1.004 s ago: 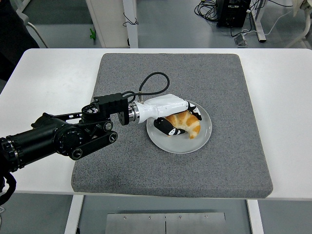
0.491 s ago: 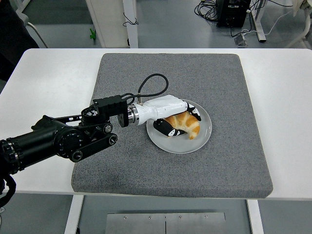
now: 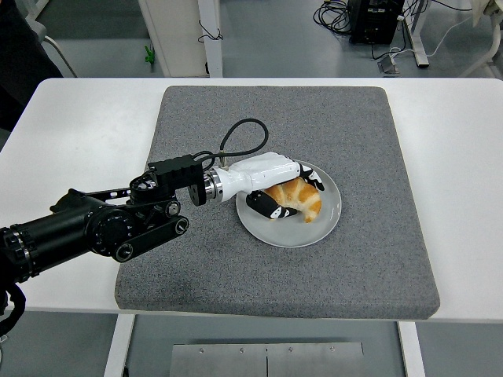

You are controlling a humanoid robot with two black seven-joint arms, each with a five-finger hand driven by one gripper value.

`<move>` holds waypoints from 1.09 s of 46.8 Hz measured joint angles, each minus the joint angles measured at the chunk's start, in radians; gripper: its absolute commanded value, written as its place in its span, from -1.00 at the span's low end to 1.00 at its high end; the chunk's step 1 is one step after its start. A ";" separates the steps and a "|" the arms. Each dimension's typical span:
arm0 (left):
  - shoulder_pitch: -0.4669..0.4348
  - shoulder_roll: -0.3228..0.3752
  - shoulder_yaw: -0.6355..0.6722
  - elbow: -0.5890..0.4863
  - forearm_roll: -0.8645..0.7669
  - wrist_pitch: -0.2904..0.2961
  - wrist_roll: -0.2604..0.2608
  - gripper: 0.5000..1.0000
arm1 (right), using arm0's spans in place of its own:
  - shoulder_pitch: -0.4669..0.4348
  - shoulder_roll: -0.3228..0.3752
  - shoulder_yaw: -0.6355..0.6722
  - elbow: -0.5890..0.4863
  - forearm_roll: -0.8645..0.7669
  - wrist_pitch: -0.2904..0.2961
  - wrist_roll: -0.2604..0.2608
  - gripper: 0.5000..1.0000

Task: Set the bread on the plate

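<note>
**Bread held over the plate by the left hand**

Bread, a golden croissant, sits on the white plate, lying across the plate's left and middle part with its tip pointing toward the near right. The left hand is wrapped around it: the white back of the hand covers the croissant's far-left side, and black-tipped fingers curl under its near-left end, so the hand is gripping the bread. Whether the croissant's full weight rests on the plate or is partly carried by the fingers cannot be told.

The plate lies on a grey mat, about at the mat's centre. The mat covers the middle of the white tabletop, whose bare surface shows to the left, right and far side.

The left arm comes in from the left edge, black and jointed, crossing the middle of the mat's left edge, and ends in a silver wrist ring just left of the plate. A black cable loops up from the wrist over the mat on the far side of the hand.

Beyond the tabletop's far edge, the floor carries table legs and tangled cords.
</note>
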 measured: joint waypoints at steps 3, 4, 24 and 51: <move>0.000 0.000 0.000 0.000 0.000 0.000 0.000 0.32 | 0.000 0.000 0.000 0.000 0.000 0.000 0.000 1.00; 0.000 0.000 0.000 0.000 0.000 0.000 0.000 0.32 | 0.000 0.000 0.000 0.000 0.000 0.000 0.000 1.00; -0.005 0.011 -0.008 -0.002 -0.108 -0.007 -0.008 0.77 | 0.000 0.000 0.000 0.000 0.000 0.000 0.001 1.00; -0.012 0.030 -0.030 -0.018 -0.314 -0.076 -0.094 0.79 | 0.000 0.000 0.000 0.000 0.000 0.000 0.000 1.00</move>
